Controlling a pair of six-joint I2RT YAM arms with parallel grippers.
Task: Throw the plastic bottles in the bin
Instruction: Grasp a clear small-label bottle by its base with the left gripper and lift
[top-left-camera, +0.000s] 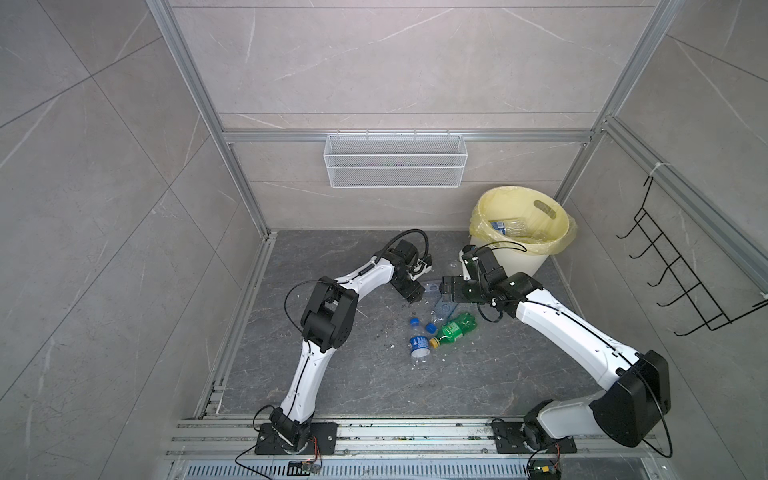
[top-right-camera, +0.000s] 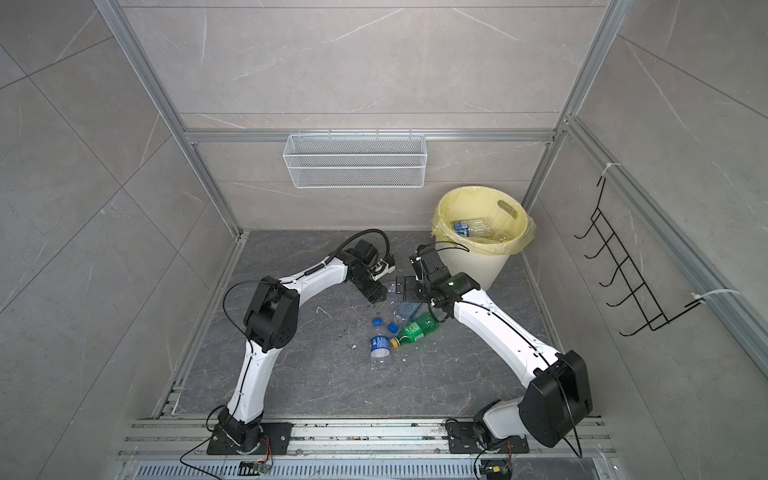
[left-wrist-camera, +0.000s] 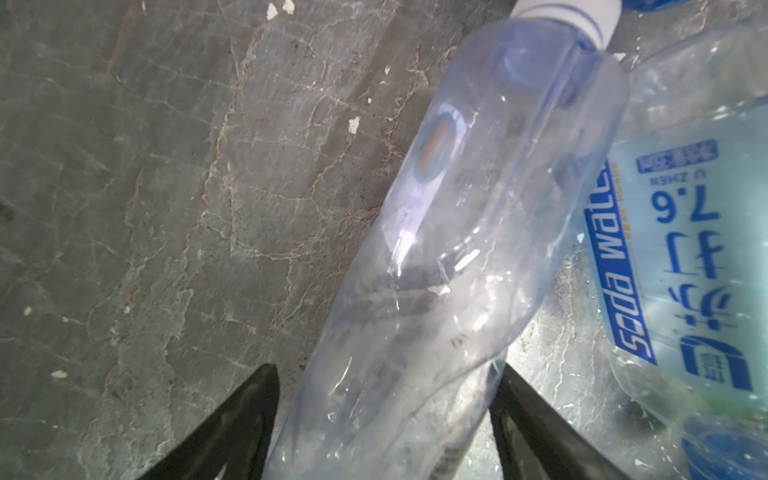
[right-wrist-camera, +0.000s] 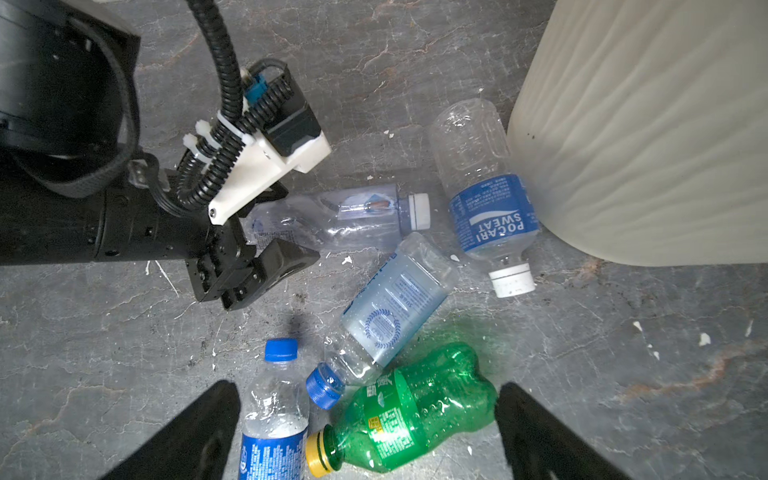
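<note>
Scene: Two robot arms stoop over five empty plastic bottles (top-left-camera: 419, 345) strewn on the dark stone floor (top-left-camera: 332, 382), close to the bin (top-left-camera: 519, 259).
Left pincer: The left pincer (left-wrist-camera: 386, 368) straddles the base end of the clear white-capped bottle (right-wrist-camera: 345, 216), with a finger hard by each wall. Whether they press it, I cannot tell.
Right pincer: The right pincer (right-wrist-camera: 365, 386) hangs spread wide and empty above the green bottle (right-wrist-camera: 415, 411) and the blue-labelled bottle (right-wrist-camera: 274, 415).
Bottle at stake: The clear white-capped bottle lies flat on the floor, its thin wall creased and dented.
Handling: It looks feather-light, thin and springy. It should buckle under a hard squeeze and could squirt out from smooth fingers.
Where to hold: Across the body near the base, where the left pincer sits, seems fair. The stiffer shoulder below the cap would likely give a surer bite.
Waiting: The Pocari Sweat bottle (right-wrist-camera: 486, 195) lies against or just beside the bin's ribbed wall. The soda-water bottle (right-wrist-camera: 390, 307) rests with its blue cap against the green bottle.
Bin: It stands upright, lined in pale yellow, with binned bottles (top-left-camera: 509, 227) at its bottom.
</note>
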